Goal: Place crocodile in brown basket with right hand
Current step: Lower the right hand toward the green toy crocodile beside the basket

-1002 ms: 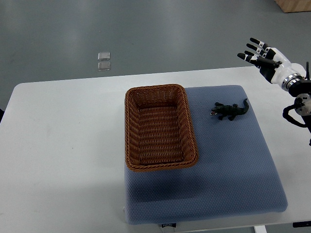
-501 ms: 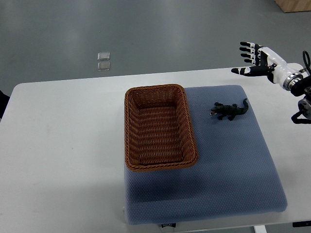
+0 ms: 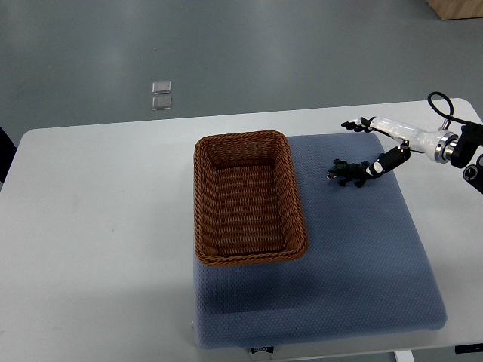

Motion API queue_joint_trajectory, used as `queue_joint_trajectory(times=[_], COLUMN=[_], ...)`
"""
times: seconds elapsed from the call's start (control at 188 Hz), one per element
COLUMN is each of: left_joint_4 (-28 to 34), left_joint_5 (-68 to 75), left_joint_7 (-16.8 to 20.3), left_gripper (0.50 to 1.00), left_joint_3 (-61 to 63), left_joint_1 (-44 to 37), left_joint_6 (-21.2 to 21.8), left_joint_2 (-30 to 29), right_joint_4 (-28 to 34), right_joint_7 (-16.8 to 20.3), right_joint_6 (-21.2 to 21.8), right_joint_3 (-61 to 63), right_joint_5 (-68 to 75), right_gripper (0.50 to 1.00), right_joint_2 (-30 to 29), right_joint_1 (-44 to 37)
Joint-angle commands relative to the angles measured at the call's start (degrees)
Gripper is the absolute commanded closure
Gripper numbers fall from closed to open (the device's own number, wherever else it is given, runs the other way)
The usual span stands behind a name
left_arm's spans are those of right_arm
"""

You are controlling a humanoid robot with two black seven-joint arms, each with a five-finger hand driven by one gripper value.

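reach step: right hand (image 3: 381,143) is over the tail end of the crocodile (image 3: 353,172), which lies on the blue pad (image 3: 362,256) just right of the brown basket (image 3: 249,197), nothing lifted yet. fingers (image 3: 355,124) are spread open and hold nothing, thumb looks to be at or touching the tail, can't tell contact for sure. next move probably calls for closing around the body, lifting, then carrying left over the basket rim to drop it inside.

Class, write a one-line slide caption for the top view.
Open right hand reaches over the toy crocodile lying on a blue mat beside the brown basket.
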State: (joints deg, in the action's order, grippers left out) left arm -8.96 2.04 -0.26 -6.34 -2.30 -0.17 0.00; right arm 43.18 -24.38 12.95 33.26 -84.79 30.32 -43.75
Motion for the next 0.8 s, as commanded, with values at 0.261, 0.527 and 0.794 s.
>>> queue_joint_trajectory(times=[0.261,0.527,0.794], left_joint_4=[0.0,0.0,0.0], left_joint_5=[0.0,0.0,0.0], left_joint_7=[0.0,0.0,0.0], left_gripper=[0.5,0.5,0.5], left_joint_3=[0.0,0.0,0.0], left_joint_1=[0.0,0.0,0.0], left_joint_6=[0.0,0.1,0.0], left_joint_2=[0.0,0.0,0.0], right_joint_4=[0.5,0.5,0.4], right_joint_7=[-0.5,0.0,0.2], right_joint_6=[-8.0,-10.4,-10.8], right_joint_3=[-12.9,-13.4,-14.3], right_joint_5=[-3.5,-3.5,-4.9], right_gripper=[0.581,0.593,0.605], right_joint_2=[3.4,2.3,1.0], right_joint_1=[-2.7,-2.9,-3.2])
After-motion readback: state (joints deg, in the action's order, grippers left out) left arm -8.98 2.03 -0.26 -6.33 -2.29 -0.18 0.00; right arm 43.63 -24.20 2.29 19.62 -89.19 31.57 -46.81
